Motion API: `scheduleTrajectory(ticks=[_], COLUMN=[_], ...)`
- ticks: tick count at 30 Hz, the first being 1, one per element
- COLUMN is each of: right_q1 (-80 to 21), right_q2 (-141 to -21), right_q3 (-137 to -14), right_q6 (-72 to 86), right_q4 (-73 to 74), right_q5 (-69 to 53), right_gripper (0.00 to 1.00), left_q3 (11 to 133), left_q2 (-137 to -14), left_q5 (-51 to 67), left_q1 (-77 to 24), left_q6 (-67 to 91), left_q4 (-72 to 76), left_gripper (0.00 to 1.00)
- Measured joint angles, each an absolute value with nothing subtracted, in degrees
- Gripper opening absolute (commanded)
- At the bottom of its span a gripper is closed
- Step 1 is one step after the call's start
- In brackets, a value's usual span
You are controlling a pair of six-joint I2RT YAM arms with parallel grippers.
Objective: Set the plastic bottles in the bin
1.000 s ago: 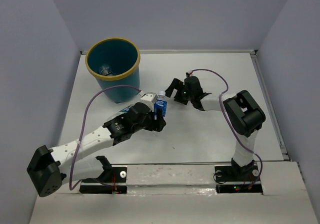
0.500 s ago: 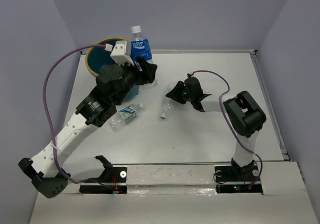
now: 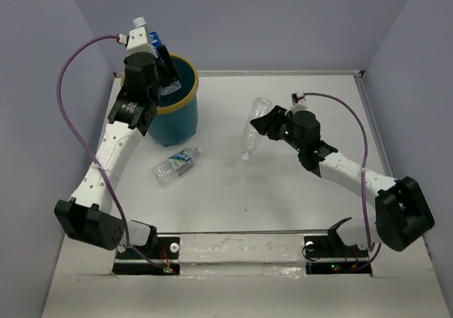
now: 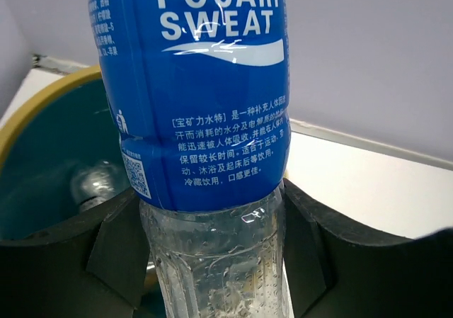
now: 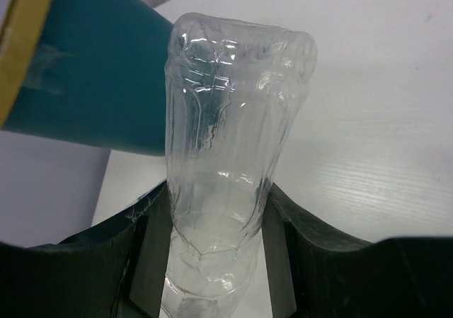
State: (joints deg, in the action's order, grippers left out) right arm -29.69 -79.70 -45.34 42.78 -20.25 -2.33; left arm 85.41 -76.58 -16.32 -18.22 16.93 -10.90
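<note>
A blue-labelled plastic bottle (image 4: pixel 205 105) is clamped at its clear lower part in my left gripper (image 4: pixel 212 233), which is shut on it. That bottle (image 3: pixel 156 43) hangs high over the opening of the teal bin (image 3: pixel 170 112) with my left gripper (image 3: pixel 161 57) under it. The bin's yellow rim (image 4: pixel 42 112) shows below, with one bottle (image 4: pixel 95 183) lying inside. My right gripper (image 5: pixel 212 240) is shut on a clear unlabelled bottle (image 5: pixel 226 120). This clear bottle (image 3: pixel 253 130) is held off the table, right of the bin, by my right gripper (image 3: pixel 265 123). A third bottle (image 3: pixel 177 166) lies on the table.
The lying bottle is in front of the bin, between the two arms. The bin (image 5: pixel 85 84) stands at the table's far left corner beside the left wall. A purple cable (image 3: pixel 71 84) loops from the left arm. The table's raised edge (image 3: pixel 375 134) runs along the right.
My left arm swung left and up, carrying the blue-labelled bottle over the bin's opening. My right gripper closed on the clear bottle and lifted it off the table.
</note>
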Motion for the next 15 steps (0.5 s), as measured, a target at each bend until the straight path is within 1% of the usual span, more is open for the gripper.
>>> scheduleTrajectory(ticks=[1, 4, 5, 6, 11, 15], right_q1=[-29.7, -30.2, -30.6, -31.4, -35.8, -38.2], right_q2=[-77.3, -73.6, -73.1, -72.8, -74.3, -79.9], right_q3=[-45.4, -46.2, -47.2, -48.8, -58.5, -70.0], right_q6=[42.0, 40.2, 39.5, 38.4, 33.7, 30.3], right_q4=[-20.2, -19.2, -18.6, -18.0, -14.8, -13.8], right_q5=[-2.4, -2.4, -2.3, -2.3, -1.5, -1.6], right_gripper=[0.39, 0.4, 0.4, 0.4, 0.4, 0.4], left_q3=[85.4, 84.7, 84.0, 83.6, 81.4, 80.8], left_q2=[-77.2, -78.8, -79.1, -79.1, -78.4, -74.0], left_q5=[-16.8, -17.8, -18.0, -18.1, -17.4, -12.5], left_q1=[-17.5, -14.9, -14.1, -13.7, -13.4, -13.4], left_q6=[16.7, 16.1, 16.0, 15.9, 15.6, 15.6], left_q4=[-10.9, -10.4, -10.2, -10.1, -10.0, -11.0], left_gripper=[0.55, 0.78, 0.92, 0.99, 0.99, 0.99])
